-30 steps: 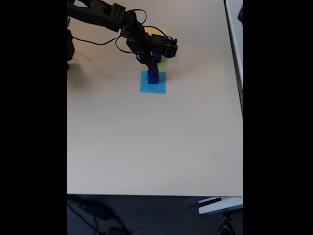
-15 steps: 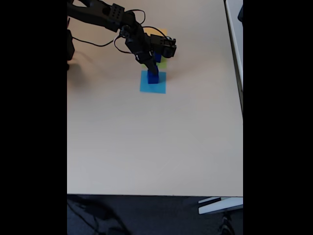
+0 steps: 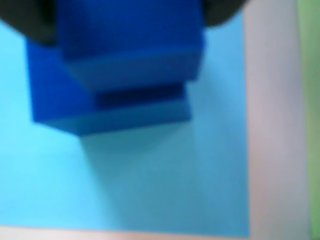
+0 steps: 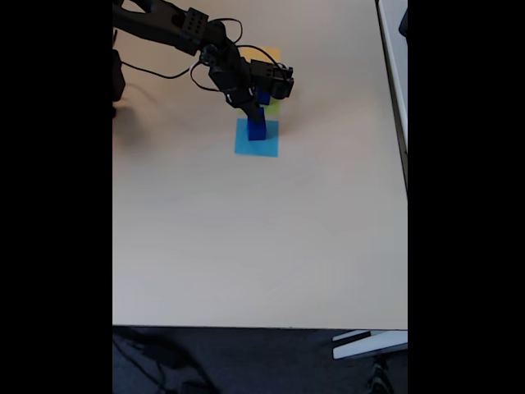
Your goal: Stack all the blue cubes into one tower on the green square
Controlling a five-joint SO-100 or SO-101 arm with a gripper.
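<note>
In the wrist view, one blue cube (image 3: 132,40) sits just over a second blue cube (image 3: 100,105) on the light-blue square (image 3: 165,180). The dark fingers (image 3: 35,25) press its sides, so the gripper (image 4: 253,112) holds the top cube. The small pile is off-centre, the lower cube sticking out to the left. In the fixed view, another blue cube (image 4: 264,97) rests on the green square (image 4: 275,106), just behind.
</note>
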